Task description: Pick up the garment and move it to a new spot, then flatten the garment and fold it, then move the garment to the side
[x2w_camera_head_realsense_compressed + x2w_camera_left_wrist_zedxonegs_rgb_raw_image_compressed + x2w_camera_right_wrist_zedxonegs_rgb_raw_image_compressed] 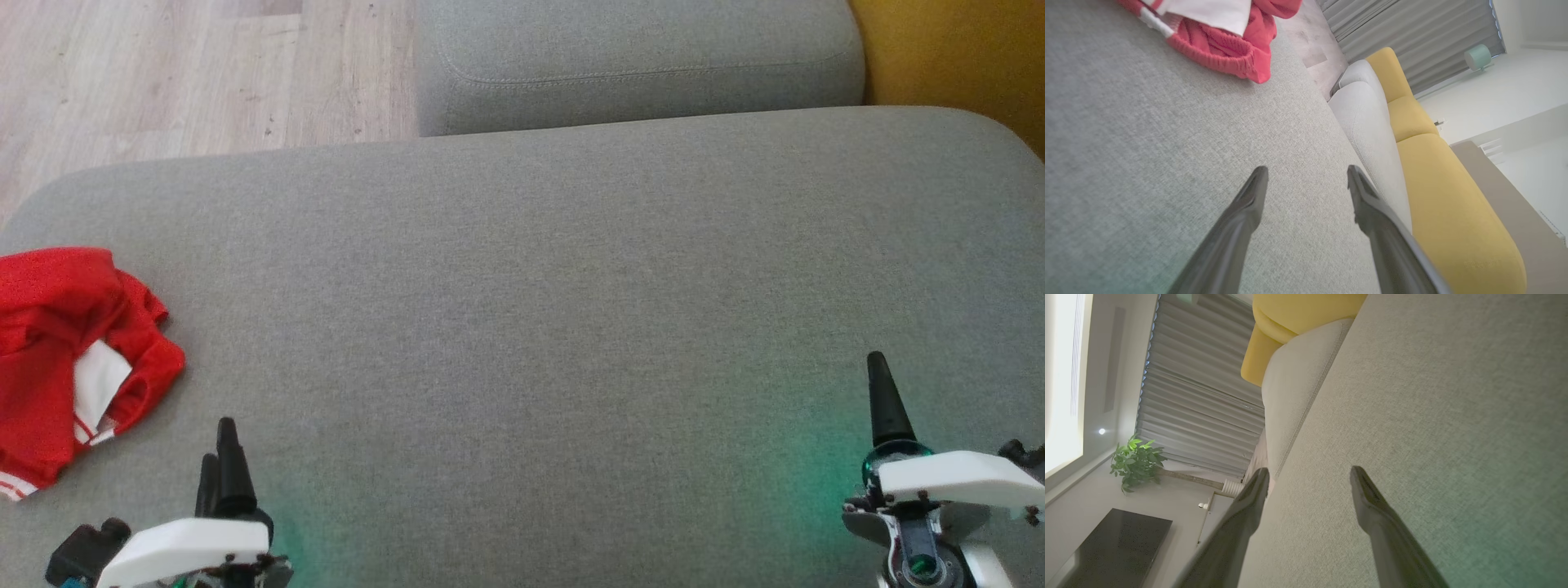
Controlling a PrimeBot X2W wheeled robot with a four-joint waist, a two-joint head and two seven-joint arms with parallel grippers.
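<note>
The garment [57, 359] is red with white trim, lying crumpled at the left edge of the grey cushion [539, 310]. In the left wrist view the garment [1224, 36] lies at the top, well beyond the fingertips. My left gripper [220, 445] sits at the lower left of the head view, just right of the garment and not touching it; its fingers [1245, 204] stand open with nothing between them. My right gripper [878, 384] is at the lower right, far from the garment, and its fingers [1372, 506] are spread open over bare cushion.
A second grey cushion [637, 57] lies beyond the main one, with a yellow sofa part [955, 57] at the far right. Wooden floor [163, 73] shows at the upper left. A plant [1137, 461] and grey curtains [1200, 392] stand in the room.
</note>
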